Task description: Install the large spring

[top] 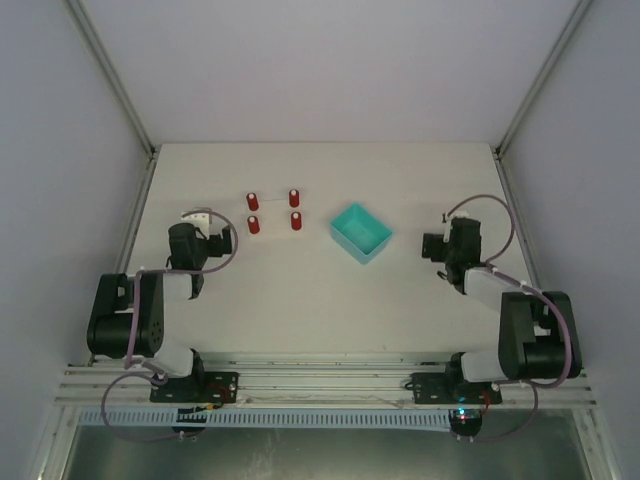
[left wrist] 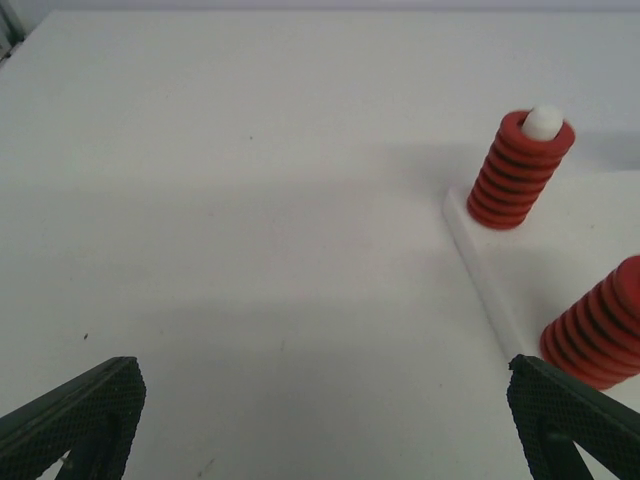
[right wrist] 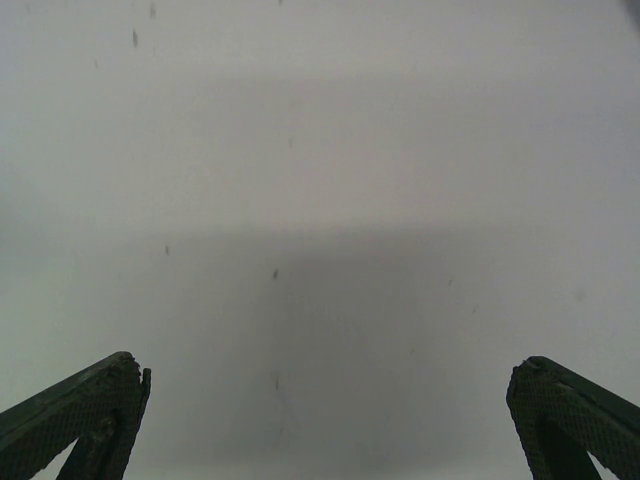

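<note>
**Asker:** What are you holding?

**Me:** Nothing. My left gripper (left wrist: 322, 400) is spread wide over bare table (left wrist: 220, 200). My right gripper (right wrist: 325, 390) is just as wide apart and also empty.

**Asker:** And the spring?

**Me:** Ahead and to the right of my left fingers, a red spring (left wrist: 520, 170) stands upright on a white base plate (left wrist: 478, 262). A white peg (left wrist: 543, 121) pokes out of its top. A second red spring (left wrist: 600, 325) stands nearer. The overhead view shows four such springs, and I cannot tell which is the large one. The teal bin (top: 380, 248) lies to their right.

**Asker:** How will it handle?

**Me:** Light, I judge, and it should give along its axis. I'd pinch across the coils at mid-height, and gently, because a hard squeeze could make it squirm sideways.
</note>
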Action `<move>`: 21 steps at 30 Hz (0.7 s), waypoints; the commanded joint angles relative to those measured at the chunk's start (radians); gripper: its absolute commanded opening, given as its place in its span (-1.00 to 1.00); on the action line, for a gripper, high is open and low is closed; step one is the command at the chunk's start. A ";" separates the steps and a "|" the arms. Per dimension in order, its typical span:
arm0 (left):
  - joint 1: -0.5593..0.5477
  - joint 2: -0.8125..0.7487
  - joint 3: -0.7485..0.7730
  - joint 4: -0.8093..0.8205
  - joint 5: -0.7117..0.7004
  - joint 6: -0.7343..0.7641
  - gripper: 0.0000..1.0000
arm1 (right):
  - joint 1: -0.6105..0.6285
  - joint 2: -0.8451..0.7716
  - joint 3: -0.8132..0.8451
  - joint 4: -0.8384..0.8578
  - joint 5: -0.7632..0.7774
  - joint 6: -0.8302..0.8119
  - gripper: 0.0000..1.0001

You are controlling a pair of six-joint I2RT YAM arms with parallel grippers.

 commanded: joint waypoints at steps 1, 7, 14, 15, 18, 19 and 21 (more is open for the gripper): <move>0.002 0.024 0.026 0.136 0.097 -0.027 0.99 | -0.022 0.022 -0.067 0.219 -0.030 0.045 0.98; -0.004 0.041 -0.024 0.253 0.080 -0.045 0.99 | -0.032 0.125 -0.017 0.305 -0.078 0.051 0.98; -0.004 0.039 -0.031 0.263 0.078 -0.047 0.99 | -0.031 0.150 -0.103 0.477 -0.103 0.037 0.98; -0.003 0.037 -0.038 0.276 0.078 -0.050 0.98 | -0.031 0.158 -0.139 0.554 -0.083 0.046 0.98; -0.005 0.023 -0.088 0.350 0.027 -0.060 0.98 | -0.014 0.177 -0.228 0.726 0.013 0.061 0.98; -0.009 0.018 -0.121 0.396 0.009 -0.059 0.99 | -0.004 0.170 -0.212 0.675 0.051 0.058 0.98; -0.026 0.048 -0.204 0.590 -0.011 -0.052 0.99 | 0.020 0.189 -0.156 0.605 0.083 0.035 0.98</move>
